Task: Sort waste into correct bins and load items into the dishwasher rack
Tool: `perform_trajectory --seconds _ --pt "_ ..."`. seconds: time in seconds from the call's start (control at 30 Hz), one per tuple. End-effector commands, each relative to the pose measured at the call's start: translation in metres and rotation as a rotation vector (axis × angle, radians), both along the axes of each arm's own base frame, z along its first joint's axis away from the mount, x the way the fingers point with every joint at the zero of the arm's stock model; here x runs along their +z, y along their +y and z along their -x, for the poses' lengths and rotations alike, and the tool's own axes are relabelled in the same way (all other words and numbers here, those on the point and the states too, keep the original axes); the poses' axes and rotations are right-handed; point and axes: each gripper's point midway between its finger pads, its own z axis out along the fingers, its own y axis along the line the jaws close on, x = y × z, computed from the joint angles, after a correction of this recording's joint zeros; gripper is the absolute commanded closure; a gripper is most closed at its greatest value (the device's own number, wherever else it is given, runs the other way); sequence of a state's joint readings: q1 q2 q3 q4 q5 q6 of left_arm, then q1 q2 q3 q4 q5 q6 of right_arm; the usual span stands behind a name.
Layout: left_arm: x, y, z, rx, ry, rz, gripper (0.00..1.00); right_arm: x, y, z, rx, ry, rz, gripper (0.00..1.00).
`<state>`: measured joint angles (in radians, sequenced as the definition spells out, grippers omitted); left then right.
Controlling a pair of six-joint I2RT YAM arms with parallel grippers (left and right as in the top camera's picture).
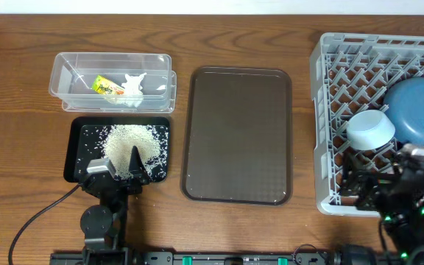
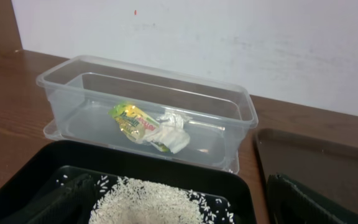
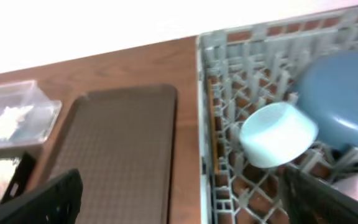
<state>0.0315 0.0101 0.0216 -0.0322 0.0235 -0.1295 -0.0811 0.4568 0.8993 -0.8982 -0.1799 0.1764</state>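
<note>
At lower left of the overhead view, my left gripper (image 1: 120, 168) hangs wide open over the rice (image 1: 131, 140) in the black tray (image 1: 76, 151). Upper left, the wrapper (image 1: 107, 86) lies in the clear tub (image 1: 65, 70). My right gripper (image 3: 179, 183) is spread wide too, beside the rack (image 1: 330, 132) at far right, where the light-blue bowl (image 1: 370, 129) and dark-blue plate (image 1: 418, 110) sit.

White rice (image 1: 127, 140); black tray (image 1: 76, 158); yellow-green wrapper (image 1: 107, 87); dark-blue plate (image 1: 418, 110); light-grey lattice rack (image 1: 322, 125); brown serving tray (image 1: 238, 132).
</note>
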Motion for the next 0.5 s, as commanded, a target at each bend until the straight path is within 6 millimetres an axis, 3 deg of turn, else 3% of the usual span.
perform_trajectory --seconds 0.0,0.27,0.47 --pt "-0.017 0.002 0.001 0.012 0.051 -0.014 0.10 -0.023 0.020 -0.002 0.118 -0.049 -0.014 0.01" --pt "-0.017 0.002 0.001 0.012 0.051 -0.014 0.10 -0.060 0.031 -0.015 0.181 -0.235 -0.033 0.01" --pt "-0.017 0.002 0.001 0.012 0.051 -0.014 0.10 -0.066 0.027 -0.022 0.146 -0.381 -0.043 0.01"
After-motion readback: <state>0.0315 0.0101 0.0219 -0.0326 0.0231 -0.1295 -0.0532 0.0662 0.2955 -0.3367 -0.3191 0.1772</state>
